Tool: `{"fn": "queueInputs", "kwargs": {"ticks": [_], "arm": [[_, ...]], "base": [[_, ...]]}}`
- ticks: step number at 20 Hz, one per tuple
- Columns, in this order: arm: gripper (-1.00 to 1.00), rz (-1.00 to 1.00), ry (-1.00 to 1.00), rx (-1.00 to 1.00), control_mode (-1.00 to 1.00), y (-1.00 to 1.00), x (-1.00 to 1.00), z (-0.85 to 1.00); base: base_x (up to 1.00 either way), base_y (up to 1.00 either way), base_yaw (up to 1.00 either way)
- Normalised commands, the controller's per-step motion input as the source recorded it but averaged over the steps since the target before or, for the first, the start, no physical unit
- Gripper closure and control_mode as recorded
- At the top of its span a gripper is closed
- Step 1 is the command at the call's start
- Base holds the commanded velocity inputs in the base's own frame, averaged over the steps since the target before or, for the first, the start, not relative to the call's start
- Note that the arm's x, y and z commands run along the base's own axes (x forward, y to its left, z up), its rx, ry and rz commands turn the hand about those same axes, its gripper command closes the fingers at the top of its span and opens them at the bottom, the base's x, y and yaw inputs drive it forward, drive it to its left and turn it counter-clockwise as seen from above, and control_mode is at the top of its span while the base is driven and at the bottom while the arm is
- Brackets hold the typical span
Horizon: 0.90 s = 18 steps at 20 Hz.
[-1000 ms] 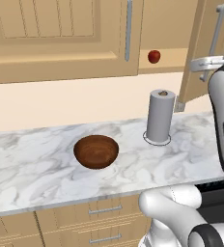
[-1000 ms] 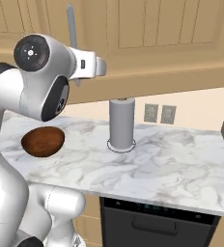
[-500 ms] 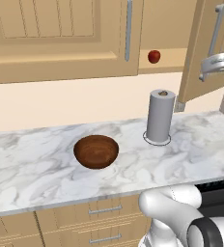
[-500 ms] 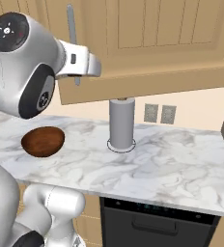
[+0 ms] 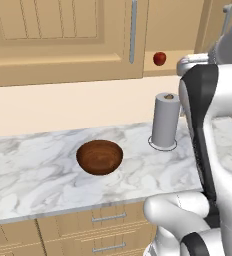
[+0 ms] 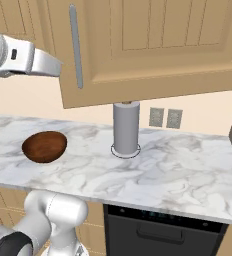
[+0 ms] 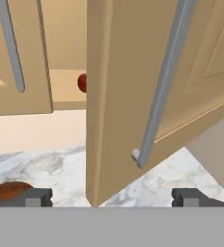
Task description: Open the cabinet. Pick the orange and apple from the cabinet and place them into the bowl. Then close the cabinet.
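My hand [image 7: 111,197] is spread wide, empty, facing the swung-open cabinet [image 7: 128,96] door's edge. The apple [image 5: 159,58] sits on the shelf beyond that door; the bowl [image 5: 99,156] waits mid-bench.

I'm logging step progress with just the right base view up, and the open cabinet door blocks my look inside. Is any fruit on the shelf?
Observer: Yes. The left base view shows the apple sitting on the shelf of the cabinet, beside the closed door.
Operator: Is the gripper on the handle?
Observer: No. In the hand view the gripper is open, tips wide apart, with the open door's grey handle ahead of it, not gripped.
Operator: Anything in the bowl?
Observer: The left base view looks down into the bowl, and it is empty.
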Motion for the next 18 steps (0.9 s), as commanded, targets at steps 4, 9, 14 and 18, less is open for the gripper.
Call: {"fn": "queueInputs", "kwargs": {"ticks": [4, 9, 14, 18], "arm": [[-1.00, -0.30, 0.00, -0.08, -1.00, 0.42, 0.13, 0.00], [-1.00, -0.29, 0.02, -0.10, -1.00, 0.20, 0.48, -0.10], [-1.00, -0.24, 0.00, -0.17, -1.00, 0.35, 0.42, -0.27], [-1.00, -0.22, 0.00, -0.16, -1.00, 0.14, 0.28, -0.19]], "base": [[0.00, 0.00, 0.00], [0.00, 0.00, 0.00], [0.00, 0.00, 0.00], [0.00, 0.00, 0.00]]}}
